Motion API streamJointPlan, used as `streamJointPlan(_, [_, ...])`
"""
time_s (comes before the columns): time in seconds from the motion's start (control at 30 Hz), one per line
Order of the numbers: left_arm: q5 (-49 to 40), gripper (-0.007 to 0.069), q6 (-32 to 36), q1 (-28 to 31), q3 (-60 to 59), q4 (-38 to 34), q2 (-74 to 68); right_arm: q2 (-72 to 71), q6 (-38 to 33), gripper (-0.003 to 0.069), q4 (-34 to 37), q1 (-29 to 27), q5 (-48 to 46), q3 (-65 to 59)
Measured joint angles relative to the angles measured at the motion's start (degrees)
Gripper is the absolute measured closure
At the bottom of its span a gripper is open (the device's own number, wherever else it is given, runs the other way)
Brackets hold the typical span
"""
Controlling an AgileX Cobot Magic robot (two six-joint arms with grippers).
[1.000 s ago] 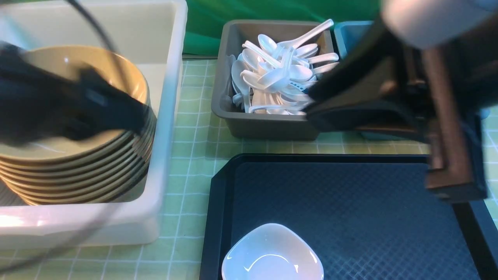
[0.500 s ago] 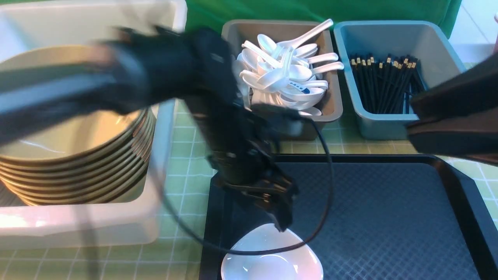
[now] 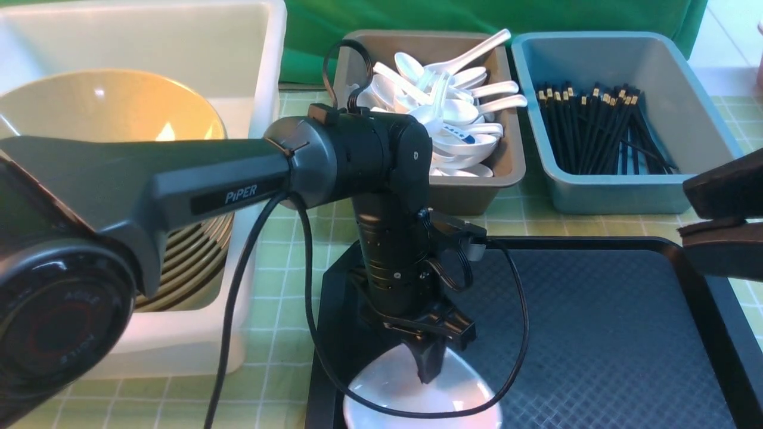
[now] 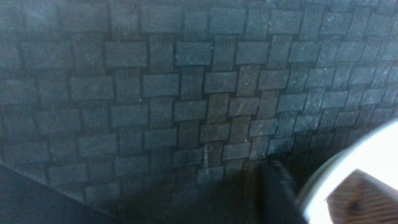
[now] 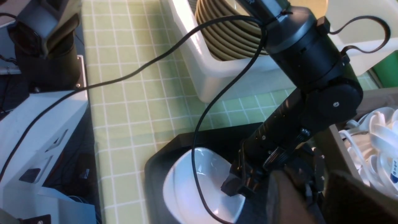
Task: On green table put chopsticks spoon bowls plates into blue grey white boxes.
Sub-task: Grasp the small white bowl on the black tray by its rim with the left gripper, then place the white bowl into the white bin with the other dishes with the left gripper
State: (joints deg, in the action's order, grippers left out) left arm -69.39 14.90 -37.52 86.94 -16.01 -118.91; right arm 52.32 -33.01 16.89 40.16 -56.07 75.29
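Lower centre in the front view, the white bowl (image 3: 384, 381) is cut off by the bottom edge and partly covered by the left gripper (image 3: 427, 364). It sits at the near left corner of the black tray (image 3: 596, 333). The left wrist view is dim and blurred, but it shows the jaws parted astride the bowl's rim, one inside and one outside, with no pinch visible. At the right edge the right gripper (image 3: 691, 226) is cropped. Only a thin gap shows at its jaws, with nothing in it, and it is partly open. The left arm (image 3: 208, 179) hides much of the tan bowls (image 3: 107, 107).

The table (image 3: 286, 238) has a green checked cloth, and green fabric (image 3: 310, 42) hangs behind it.

Upper left, the white box (image 3: 262, 149) holds the stacked tan bowls. Upper centre, the grey box (image 3: 477, 196) holds white spoons (image 3: 459, 110). Upper right, the blue box (image 3: 614, 193) holds black chopsticks (image 3: 596, 125).
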Motion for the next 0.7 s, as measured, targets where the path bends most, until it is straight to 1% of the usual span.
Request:
streamJointPlan(0.03, [-0.12,0.0489,0.00,0.00,0.00,0.00,0.00,0.00,-0.06,0.0457,0.00,0.00,0.00,0.00])
streamJointPlan(0.07, [-0.47,0.0528,-0.06,0.00,0.03,0.00,0.00,0.00,-0.12,0.0456,0.00,0.00,0.00,0.00])
streamJointPlan(0.13, [-0.98,0.0573,-0.19,0.00,0.11,-0.67,0.79,0.00,-0.31,0.0454,0.00,0.00,0.17,0.00])
streamJointPlan(0.23, [-0.81,0.0578,-0.24,0.00,0.11,-0.26,2.32,0.00,-0.95,0.0454,0.00,0.00,0.38,0.00])
streamJointPlan(0.3, [-0.47,0.0604,-0.42,0.60,0.06,-0.11,4.48,0.00,-1.17,0.0451,0.00,0.00,0.43,0.00])
streamJointPlan(0.37, [-0.42,0.0612,-0.35,1.16,0.06,-0.30,6.06,0.00,-1.25,0.0449,0.00,0.00,0.43,0.00])
streamJointPlan(0.43, [-0.06,0.0609,-0.41,3.00,0.06,-1.12,10.10,0.00,-1.32,0.0446,0.00,0.00,0.43,0.00])
streamJointPlan(0.47, [-0.20,0.0610,-0.33,5.35,0.06,-2.59,13.54,0.09,-1.36,0.0444,0.00,0.00,0.43,0.00])
streamJointPlan(0.57, [-0.39,0.0610,0.58,10.00,0.06,-5.07,20.80,1.12,-1.38,0.0442,0.06,0.00,0.92,0.00])
streamJointPlan(0.7, [-0.88,0.0610,0.71,20.45,0.06,-6.89,32.25,4.45,-1.49,0.0442,0.40,0.00,3.23,0.00])
